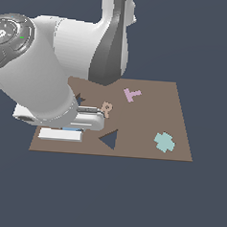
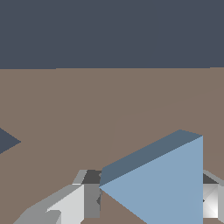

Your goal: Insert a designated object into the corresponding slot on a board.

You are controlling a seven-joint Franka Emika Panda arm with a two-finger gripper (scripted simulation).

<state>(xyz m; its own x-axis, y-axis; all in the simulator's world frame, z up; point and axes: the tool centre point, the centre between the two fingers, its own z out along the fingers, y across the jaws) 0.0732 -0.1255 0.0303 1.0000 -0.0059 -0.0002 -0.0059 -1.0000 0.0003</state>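
The light-blue triangular block (image 2: 164, 183) sits between my gripper's (image 2: 148, 202) two fingers (image 2: 84, 200), its tip against one finger and its flat side against the other, so the gripper is shut on it. In the exterior view the gripper (image 1: 65, 132) is low over the brown board's (image 1: 148, 118) front corner on the exterior view's left, and only a blue sliver of the block (image 1: 72, 129) shows under the hand. The dark triangular slot (image 1: 109, 139) lies just to the right of the gripper, uncovered.
A pink T-shaped piece (image 1: 132, 94), a tan letter-like piece (image 1: 106, 108) and a teal cross (image 1: 164, 142) lie on the board. A dark star-shaped hole (image 1: 80, 99) is partly hidden by the arm. A dark hole's corner (image 2: 6, 141) shows in the wrist view.
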